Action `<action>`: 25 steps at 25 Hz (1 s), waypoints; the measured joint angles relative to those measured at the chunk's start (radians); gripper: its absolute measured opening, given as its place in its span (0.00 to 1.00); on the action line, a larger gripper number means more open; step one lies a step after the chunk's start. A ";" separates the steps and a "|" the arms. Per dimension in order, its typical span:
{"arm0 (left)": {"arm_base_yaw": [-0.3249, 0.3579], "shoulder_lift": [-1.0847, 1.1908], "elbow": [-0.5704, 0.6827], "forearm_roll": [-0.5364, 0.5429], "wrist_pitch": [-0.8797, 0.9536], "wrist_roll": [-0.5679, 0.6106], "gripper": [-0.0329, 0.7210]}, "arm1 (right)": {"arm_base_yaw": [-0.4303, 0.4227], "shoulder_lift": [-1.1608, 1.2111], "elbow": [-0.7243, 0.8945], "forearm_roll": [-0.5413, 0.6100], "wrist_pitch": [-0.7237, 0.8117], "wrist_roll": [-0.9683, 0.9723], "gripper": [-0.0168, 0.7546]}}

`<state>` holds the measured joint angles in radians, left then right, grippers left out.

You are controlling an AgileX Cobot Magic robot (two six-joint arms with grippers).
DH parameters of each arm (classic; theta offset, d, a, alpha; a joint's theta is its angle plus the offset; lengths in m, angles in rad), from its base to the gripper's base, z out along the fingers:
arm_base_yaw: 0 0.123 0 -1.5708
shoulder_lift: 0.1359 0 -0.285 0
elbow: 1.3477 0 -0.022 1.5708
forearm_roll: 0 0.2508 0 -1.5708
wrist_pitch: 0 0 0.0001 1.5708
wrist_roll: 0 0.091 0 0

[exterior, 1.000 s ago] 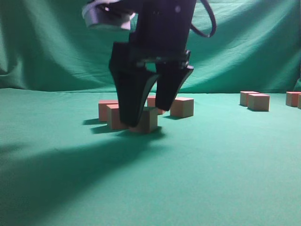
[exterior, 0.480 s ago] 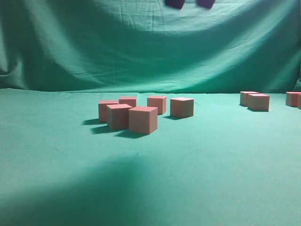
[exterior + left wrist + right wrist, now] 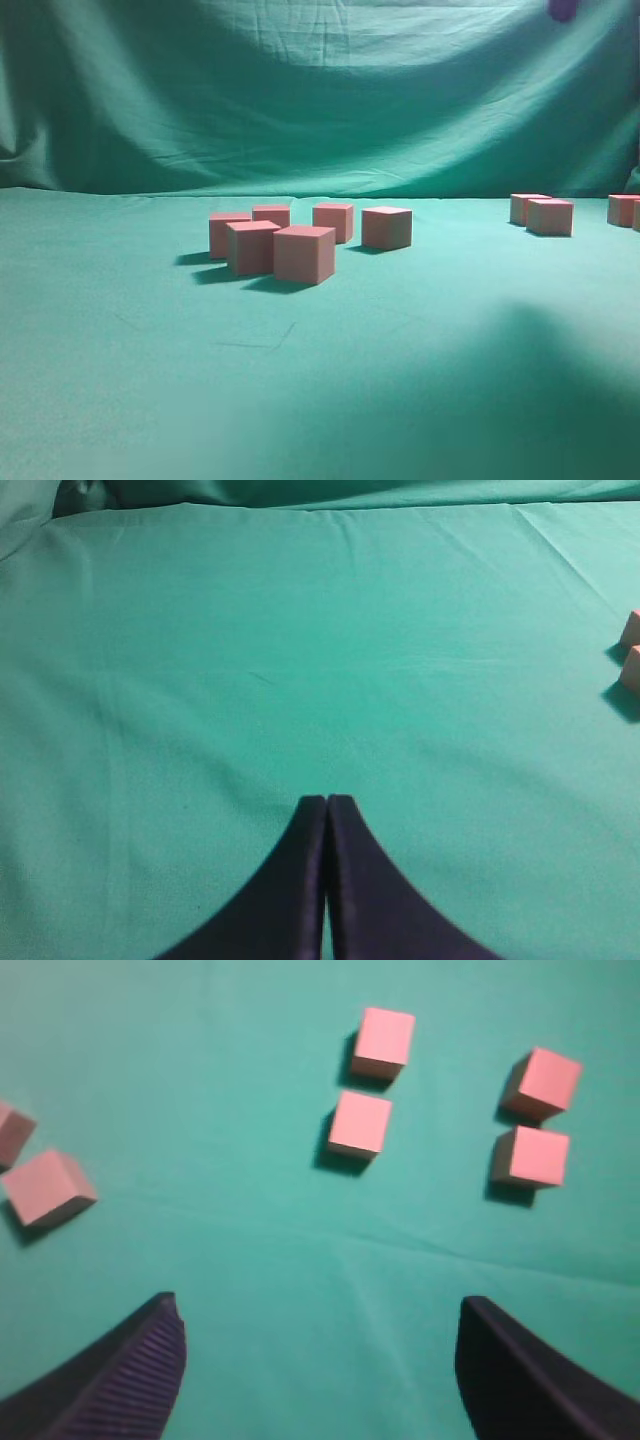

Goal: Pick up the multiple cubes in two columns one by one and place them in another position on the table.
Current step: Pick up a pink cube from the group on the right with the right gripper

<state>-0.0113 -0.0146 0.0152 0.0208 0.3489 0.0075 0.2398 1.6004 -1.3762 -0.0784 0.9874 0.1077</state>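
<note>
While we look along the desk (image 3: 120, 400), we see the cubes (image 3: 304, 254) in two bunches on the green cloth. Six sit close together near the middle, and more sit far off at the right edge (image 3: 549, 216). From above, our right gripper (image 3: 320, 1360) hangs over the cloth with its two dark fingers (image 3: 140, 1370) spread wide and nothing between them. Below it we count four cubes in two short rows (image 3: 360, 1125), and two more at the left edge (image 3: 45, 1188). Our left gripper (image 3: 326, 880) rests low over a bare part of the desk with its fingers pressed together, holding nothing, and two cubes just peek in at the right of its view (image 3: 631, 650). In the side view only a small dark bit of the right arm shows at the top. We think these cubes are light and hard, so they will not squash when we squeeze them. Their sides look flat and dull, not shiny, so they should not slip much. Each one is narrower than the open gripper, so it should fit between the fingers. We would grab a cube by two flat sides that face away from each other, near the middle. Some cubes sit very close to a neighbor, so we must slide the fingers down carefully so we do not bump the next one.
</note>
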 joint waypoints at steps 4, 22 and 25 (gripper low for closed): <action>0.000 0.000 0.000 0.000 0.000 0.000 0.04 | -0.027 0.073 0.000 0.007 -0.053 0.022 0.74; 0.000 0.000 0.000 0.000 0.000 0.000 0.04 | -0.027 0.531 -0.309 -0.024 -0.066 0.067 0.74; 0.000 0.000 0.000 0.000 0.000 0.000 0.04 | -0.027 0.570 -0.327 -0.028 -0.066 0.067 0.74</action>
<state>-0.0113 -0.0146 0.0152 0.0208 0.3489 0.0075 0.2132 2.1708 -1.7031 -0.1059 0.9215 0.1747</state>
